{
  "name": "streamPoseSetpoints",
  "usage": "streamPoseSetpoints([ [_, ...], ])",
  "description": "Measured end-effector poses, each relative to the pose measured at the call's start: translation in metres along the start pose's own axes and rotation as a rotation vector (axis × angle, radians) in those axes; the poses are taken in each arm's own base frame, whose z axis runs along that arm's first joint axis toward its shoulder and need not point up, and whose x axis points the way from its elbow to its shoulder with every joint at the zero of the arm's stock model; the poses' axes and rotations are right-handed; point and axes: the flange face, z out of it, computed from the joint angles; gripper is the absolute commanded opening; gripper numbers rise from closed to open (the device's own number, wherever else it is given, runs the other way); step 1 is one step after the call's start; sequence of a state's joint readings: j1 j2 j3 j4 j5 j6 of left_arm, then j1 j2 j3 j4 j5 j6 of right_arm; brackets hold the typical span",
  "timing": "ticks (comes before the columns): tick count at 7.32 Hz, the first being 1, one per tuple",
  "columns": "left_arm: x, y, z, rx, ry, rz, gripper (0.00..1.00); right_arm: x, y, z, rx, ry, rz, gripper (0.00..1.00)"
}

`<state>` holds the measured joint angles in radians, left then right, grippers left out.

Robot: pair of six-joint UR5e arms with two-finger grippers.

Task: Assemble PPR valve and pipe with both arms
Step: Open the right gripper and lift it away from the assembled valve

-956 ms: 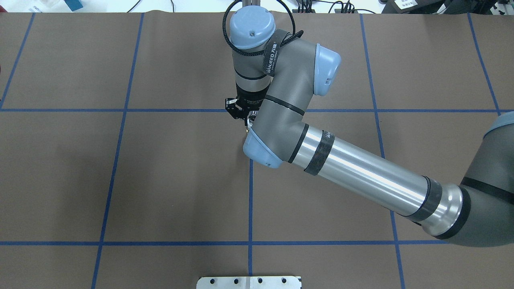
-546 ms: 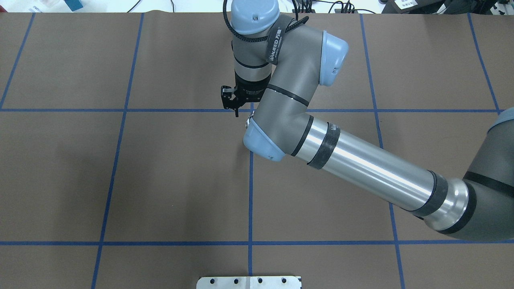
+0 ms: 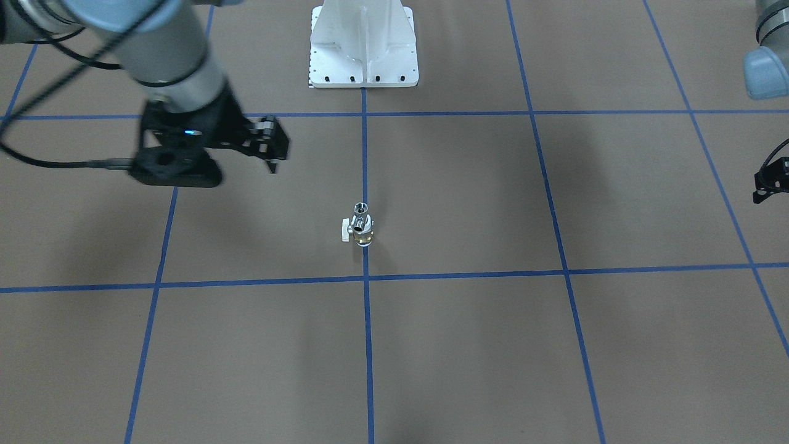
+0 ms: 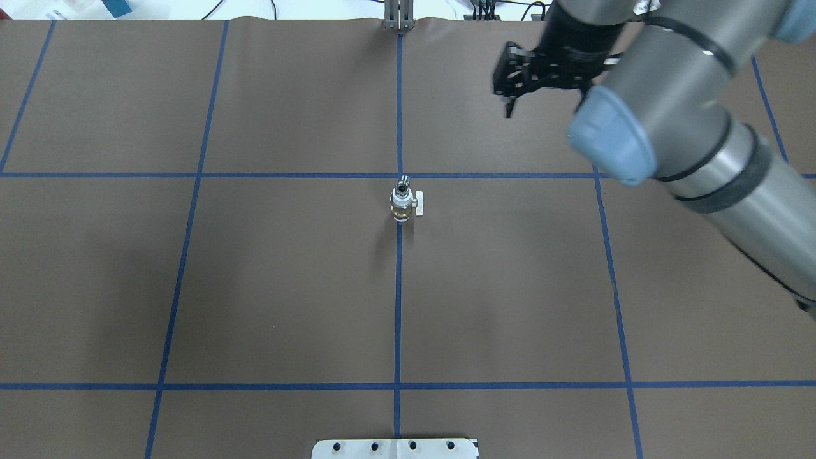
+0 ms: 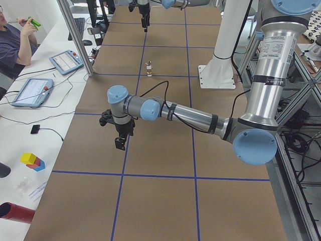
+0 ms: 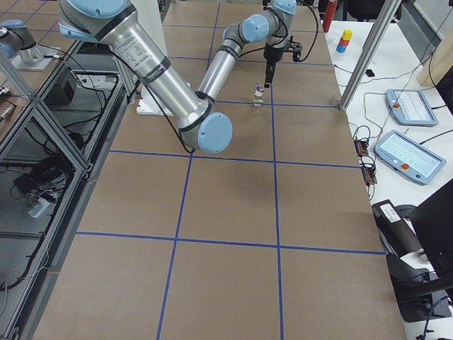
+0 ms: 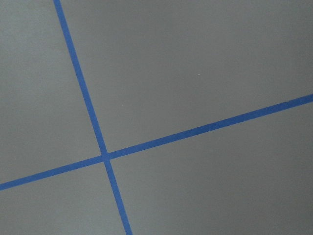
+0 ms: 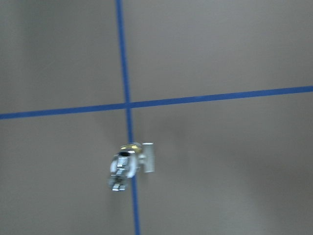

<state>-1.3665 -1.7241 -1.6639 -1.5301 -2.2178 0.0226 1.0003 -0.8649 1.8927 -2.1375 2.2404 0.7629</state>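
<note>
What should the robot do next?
Probably move the right gripper home, away from the parts. The pipe already stands on top of the valve, upright on the table, and nothing holds them, so the joining looks done.

- A robotics lab is showing here: the left arm (image 5: 190, 114) and the right arm (image 6: 152, 71), grey and jointed, are reaching over a wide bench (image 4: 287, 287).
- Blue tape lines (image 4: 398, 319) are dividing the brown bench cover into a grid.
- A white bolted pedestal (image 3: 363, 43) is standing at the bench edge.
- Teach pendants (image 6: 414, 156) are lying on a white side table (image 5: 15, 135), with cables trailing.
- An operator (image 5: 12, 42) is sitting beside that table.
- An aluminium post (image 5: 76, 36) is rising at the bench's edge.
</note>
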Motion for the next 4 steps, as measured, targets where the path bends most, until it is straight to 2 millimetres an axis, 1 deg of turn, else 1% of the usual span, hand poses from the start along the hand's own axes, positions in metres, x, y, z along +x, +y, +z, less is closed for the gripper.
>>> streamPoseSetpoints([
  [1,-0.01,0.003,-0.005,0.006,0.017,0.01,1.0,0.092,-0.008,0.0,0.007,0.04,-0.086,0.99],
  [2,-0.031,0.013,-0.004,0.004,0.038,0.024,1.0,0.187,-0.015,0.009,-0.013,0.078,-0.174,0.99],
  [3,-0.06,0.027,0.001,-0.005,0.047,0.054,1.0,0.262,-0.017,0.021,-0.031,0.095,-0.224,0.99],
  [4,-0.089,0.042,0.001,-0.007,0.05,0.079,1.0,0.328,-0.015,0.04,-0.035,0.1,-0.243,0.99],
])
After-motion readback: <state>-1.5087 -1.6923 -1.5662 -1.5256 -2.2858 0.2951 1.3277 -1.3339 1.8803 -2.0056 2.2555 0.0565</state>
